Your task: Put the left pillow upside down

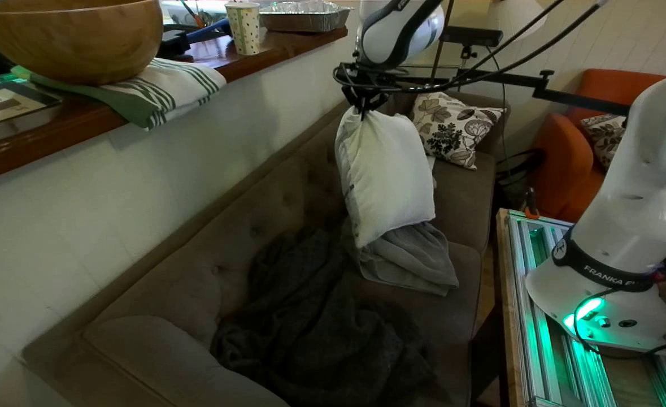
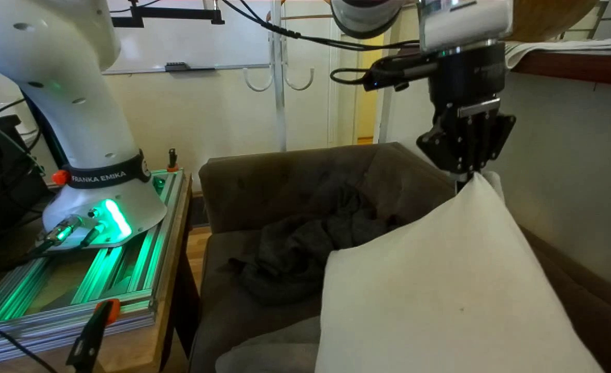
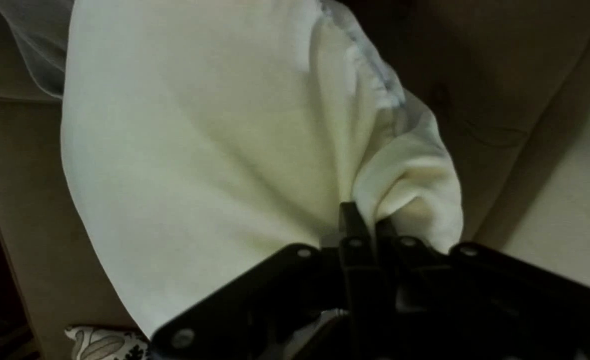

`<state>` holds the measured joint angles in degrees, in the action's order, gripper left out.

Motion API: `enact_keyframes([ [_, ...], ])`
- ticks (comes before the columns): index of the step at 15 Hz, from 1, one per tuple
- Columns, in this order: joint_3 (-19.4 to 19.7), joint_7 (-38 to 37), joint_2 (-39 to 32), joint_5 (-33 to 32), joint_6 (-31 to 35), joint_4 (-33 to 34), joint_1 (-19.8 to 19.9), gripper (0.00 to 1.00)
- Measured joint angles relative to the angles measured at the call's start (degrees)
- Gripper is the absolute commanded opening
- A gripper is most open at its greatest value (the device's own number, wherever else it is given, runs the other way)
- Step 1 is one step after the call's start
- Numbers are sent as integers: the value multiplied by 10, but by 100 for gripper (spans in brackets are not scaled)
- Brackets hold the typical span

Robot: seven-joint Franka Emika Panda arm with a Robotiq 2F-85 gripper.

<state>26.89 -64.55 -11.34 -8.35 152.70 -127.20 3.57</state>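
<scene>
Your gripper [image 3: 367, 217] points down and pinches a gathered corner of the white pillow [image 1: 392, 169], creases fanning out from the grip in the wrist view. The pillow hangs from that corner over the middle of the sofa [image 1: 465, 186]; its lower edge overlaps some grey fabric [image 1: 417, 260] on the seat, and you cannot tell from here whether the two touch. Next to that you have a dark blanket [image 1: 333, 333], crumpled across the brown upholstery. Near the far armrest in an exterior view, a leaf-patterned pillow [image 1: 451, 127] leans at a tilt. Behind the sofa a pale wall [image 1: 157, 192] rises to a wooden ledge [image 1: 30, 150], where you see a wooden bowl [image 1: 73, 39] standing on a green-striped towel [image 1: 180, 87], then a dotted cup [image 1: 244, 28] and a foil tray [image 1: 304, 21]. Along the sofa's front, a table [image 2: 137, 347] with metal rails [image 2: 142, 264] carries your arm's base [image 2: 90, 207], glowing green in both exterior views. Farther out, an orange armchair [image 1: 556, 152] holds a patterned cushion [image 1: 604, 135], and a hooked pole [image 2: 279, 114] stands beside a whiteboard [image 2: 191, 44].
</scene>
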Motion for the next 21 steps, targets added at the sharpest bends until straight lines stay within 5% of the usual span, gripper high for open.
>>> enact_keyframes([
  [9,2,-214,99,-304,80,10,5,1],
  [18,16,-492,17,-683,107,100,-29,6],
  [21,20,-526,-18,-722,107,123,-46,6],
])
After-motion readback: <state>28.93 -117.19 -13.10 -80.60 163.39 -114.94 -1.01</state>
